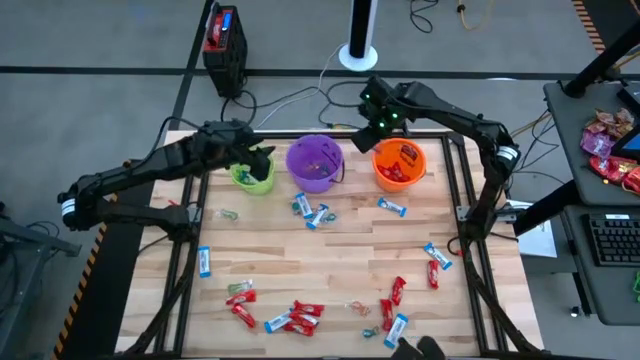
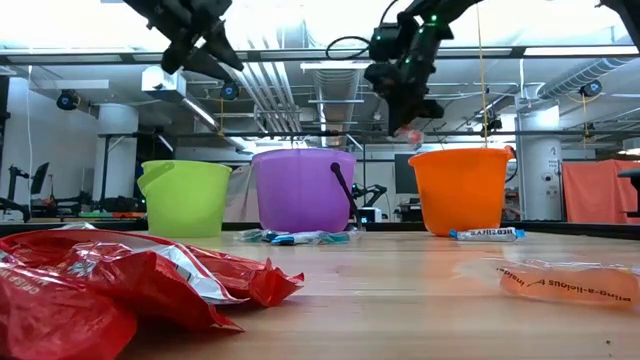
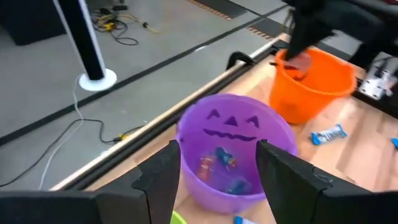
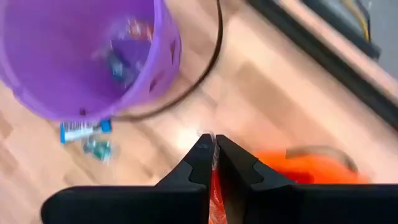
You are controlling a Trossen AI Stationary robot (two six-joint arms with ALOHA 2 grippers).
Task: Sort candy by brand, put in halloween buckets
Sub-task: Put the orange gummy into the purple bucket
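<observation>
- While plenty of candy [image 1: 300, 318] is scattered over the desk [image 1: 330, 265], we judge the sorting only partly done.
- We see our left hand [image 1: 258, 160] above the lime green bucket [image 1: 252, 178], its fingers spread and nothing between them; the left wrist view looks past them into the purple bucket [image 3: 231, 149].
- We see our right hand [image 1: 381, 122] raised near the back rim of the orange bucket [image 1: 399, 166], fingers pressed together on a clear wrapper [image 4: 215, 180], which we take for a reddish candy on its way to the purple bucket.
- Done so far: the orange bucket holds red pieces, and the purple bucket holds a few wrapped ones, blue among them as far as we can tell; we cannot make out what lies in the green one.
- Left to do: red and blue-and-white candies lie near the front edge, a few blue ones just in front of the purple and orange buckets, and small clear ones here and there.
- We reckon well over half the pieces are not yet sorted.
</observation>
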